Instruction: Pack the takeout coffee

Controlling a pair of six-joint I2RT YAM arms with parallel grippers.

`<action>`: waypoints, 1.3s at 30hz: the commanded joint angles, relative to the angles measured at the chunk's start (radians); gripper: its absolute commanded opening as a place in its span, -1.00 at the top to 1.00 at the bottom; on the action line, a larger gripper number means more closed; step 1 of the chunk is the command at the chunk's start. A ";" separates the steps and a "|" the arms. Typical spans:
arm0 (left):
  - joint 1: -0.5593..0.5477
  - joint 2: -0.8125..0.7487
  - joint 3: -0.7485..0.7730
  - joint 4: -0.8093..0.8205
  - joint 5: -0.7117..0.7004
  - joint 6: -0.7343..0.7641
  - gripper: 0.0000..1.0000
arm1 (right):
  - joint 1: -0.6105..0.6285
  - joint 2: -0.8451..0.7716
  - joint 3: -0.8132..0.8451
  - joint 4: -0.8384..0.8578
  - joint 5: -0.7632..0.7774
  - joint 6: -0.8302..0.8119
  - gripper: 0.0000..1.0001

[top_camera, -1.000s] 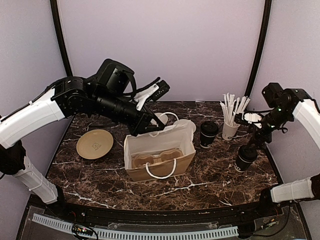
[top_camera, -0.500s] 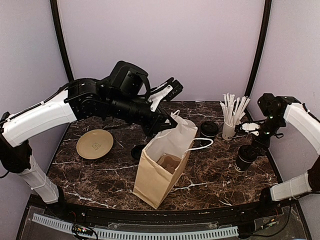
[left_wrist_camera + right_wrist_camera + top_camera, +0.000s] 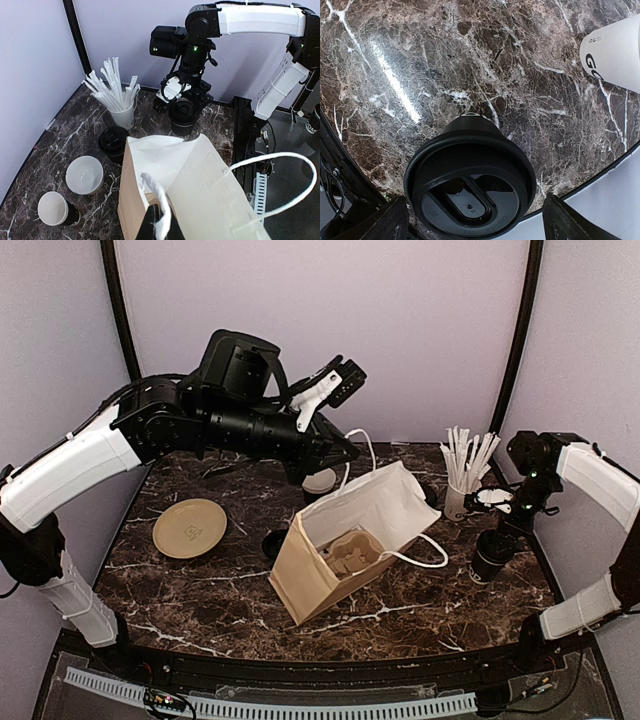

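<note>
A lidded black takeout coffee cup (image 3: 470, 190) stands near the table's right edge (image 3: 492, 556). My right gripper (image 3: 480, 225) hangs open just above it, a finger on each side of the lid and not touching it; it also shows from above (image 3: 497, 523). A second lidded cup (image 3: 114, 142) stands behind the paper bag (image 3: 350, 540). An open cup (image 3: 55, 209) without a lid stands further left. My left gripper (image 3: 161, 225) is shut on the bag's white handle and holds the bag tilted, its mouth facing up and to the right. A cardboard carrier (image 3: 350, 550) lies inside.
The white cup of wrapped straws (image 3: 462, 485) stands at the back right, close to my right arm. A low white bowl (image 3: 84, 174) sits beside the bag. A tan plate (image 3: 190, 528) lies at the left. A small dark round thing (image 3: 275, 540) lies left of the bag.
My left gripper has pulled the bag up by its handle from standing upright to hanging tilted, and carried it to the right. The right gripper has shifted slightly over the cup, still open.
</note>
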 commanded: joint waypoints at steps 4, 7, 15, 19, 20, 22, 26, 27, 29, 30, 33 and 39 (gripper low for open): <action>-0.001 0.034 0.052 0.012 0.011 0.045 1.00 | -0.003 0.018 -0.014 0.001 -0.016 -0.003 -0.72; -0.001 0.049 0.048 0.001 0.006 0.049 1.00 | -0.003 0.015 -0.021 -0.008 -0.018 -0.008 -0.64; -0.001 0.081 0.048 -0.017 0.036 0.048 1.00 | -0.003 0.010 -0.052 -0.011 -0.010 -0.015 -0.70; -0.001 0.084 0.049 -0.016 0.041 0.047 1.00 | -0.003 0.016 -0.056 -0.007 -0.012 -0.008 -0.57; -0.001 0.085 0.049 -0.015 0.046 0.046 1.00 | -0.003 0.015 -0.052 -0.008 -0.014 -0.007 -0.50; -0.001 0.085 0.049 -0.016 0.052 0.044 1.00 | -0.003 0.004 -0.039 -0.015 -0.018 -0.001 -0.39; -0.001 0.085 0.048 -0.013 0.053 0.042 1.00 | -0.002 -0.044 0.015 -0.050 -0.046 0.009 -0.32; -0.001 0.085 0.048 -0.011 0.050 0.042 1.00 | -0.001 -0.059 0.029 -0.066 -0.057 0.010 -0.31; -0.001 0.083 0.045 -0.005 0.035 0.044 1.00 | 0.005 -0.095 0.060 -0.099 -0.080 0.011 -0.29; -0.001 0.083 0.043 -0.005 0.032 0.045 1.00 | 0.008 -0.114 0.078 -0.117 -0.098 0.010 -0.28; -0.001 0.082 0.041 0.002 0.014 0.045 1.00 | 0.017 -0.174 0.155 -0.177 -0.175 0.005 -0.27; -0.001 0.089 0.041 0.003 -0.023 0.032 1.00 | 0.039 -0.316 0.271 -0.185 -0.308 0.024 -0.27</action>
